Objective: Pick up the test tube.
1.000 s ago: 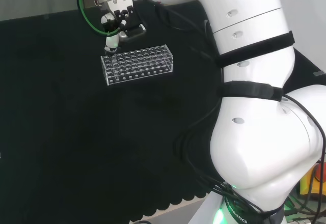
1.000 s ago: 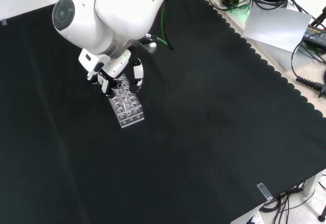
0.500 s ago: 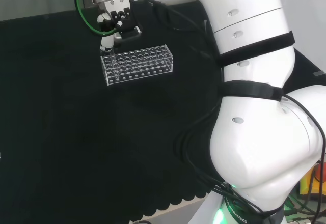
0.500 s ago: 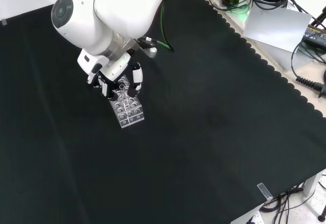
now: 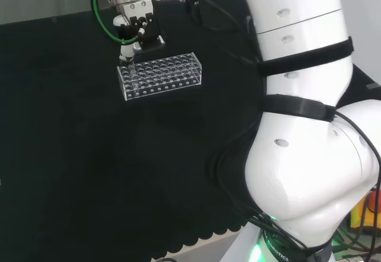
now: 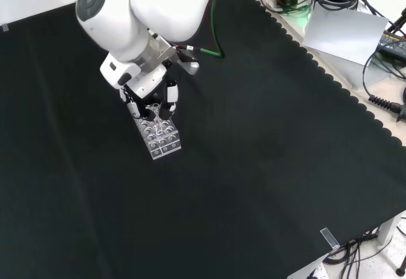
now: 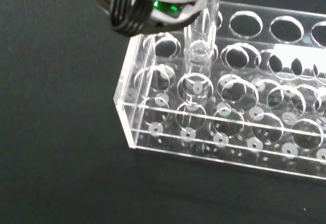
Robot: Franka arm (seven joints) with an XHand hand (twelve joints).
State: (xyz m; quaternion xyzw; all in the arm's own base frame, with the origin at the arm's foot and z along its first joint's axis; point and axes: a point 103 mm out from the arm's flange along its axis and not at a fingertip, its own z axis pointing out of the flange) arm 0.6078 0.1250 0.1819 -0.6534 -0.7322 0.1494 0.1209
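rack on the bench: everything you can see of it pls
The clear plastic test tube rack is a long rectangular block of see-through plates, its top drilled with rows of round holes and small white dots showing at the base under them. It sits flat on the black cloth, a little left of centre in the head view. One clear glass test tube stands upright in a hole near one end, partly raised. The black and white hand hovers over that end; whether it touches the rack is unclear.

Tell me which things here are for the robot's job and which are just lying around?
For the job:
- test tube, standing up in the rack
- clear rack full of holes
- hand, at the rack's end

Just lying around:
- white paper beyond the cloth's edge
- cables near it
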